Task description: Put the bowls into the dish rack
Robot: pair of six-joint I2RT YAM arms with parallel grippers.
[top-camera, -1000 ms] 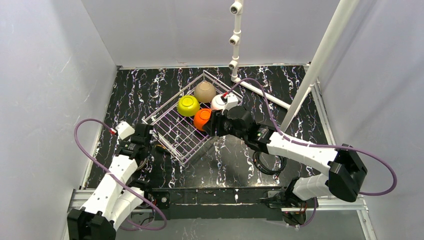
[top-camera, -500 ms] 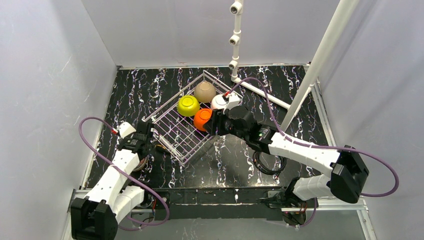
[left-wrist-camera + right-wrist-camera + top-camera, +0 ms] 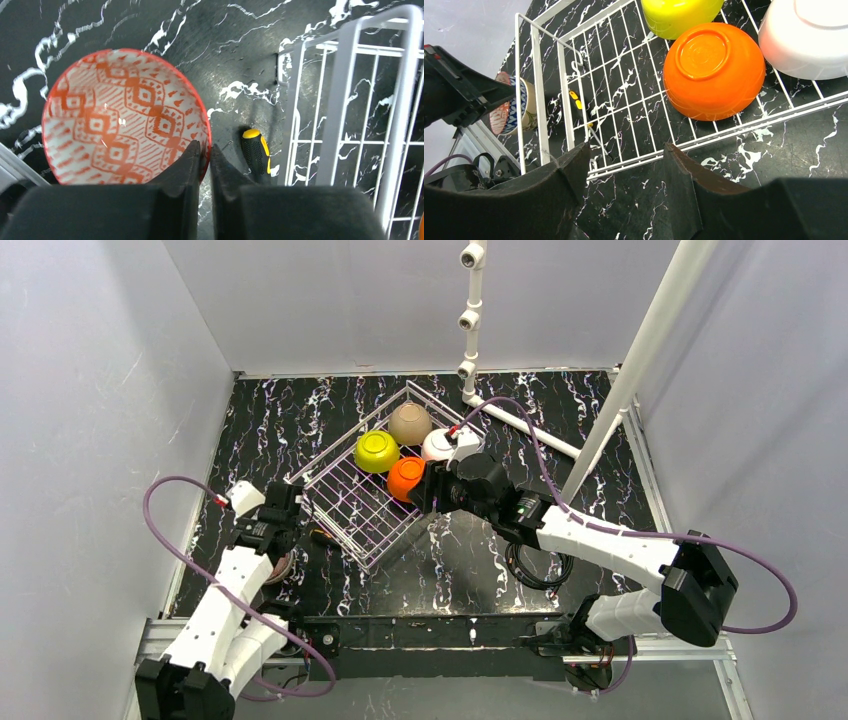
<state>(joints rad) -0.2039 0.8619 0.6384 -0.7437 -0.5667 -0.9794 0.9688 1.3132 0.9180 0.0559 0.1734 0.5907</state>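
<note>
The dish rack (image 3: 352, 502) holds the yellow-green bowl (image 3: 377, 451), tan bowl (image 3: 410, 424), white bowl (image 3: 437, 445) and orange bowl (image 3: 405, 478), all four upside down. My left gripper (image 3: 205, 148) is shut on the red rim of the red-patterned bowl (image 3: 120, 117), left of the rack on the table. In the right wrist view that bowl (image 3: 504, 117) shows tilted, with a blue-patterned band (image 3: 520, 100) against it; I cannot tell if this is a second bowl. My right gripper (image 3: 626, 147) is open and empty, just outside the rack's near right side beside the orange bowl (image 3: 714, 70).
A black-and-yellow screwdriver (image 3: 256, 151) lies between the red-patterned bowl and the rack's corner (image 3: 345, 60). A coiled black cable (image 3: 535, 565) lies under the right arm. A white pipe frame (image 3: 620, 390) stands at the back right.
My left gripper has hardly moved. The right arm has hardly moved. The bowls in the rack are as before.
</note>
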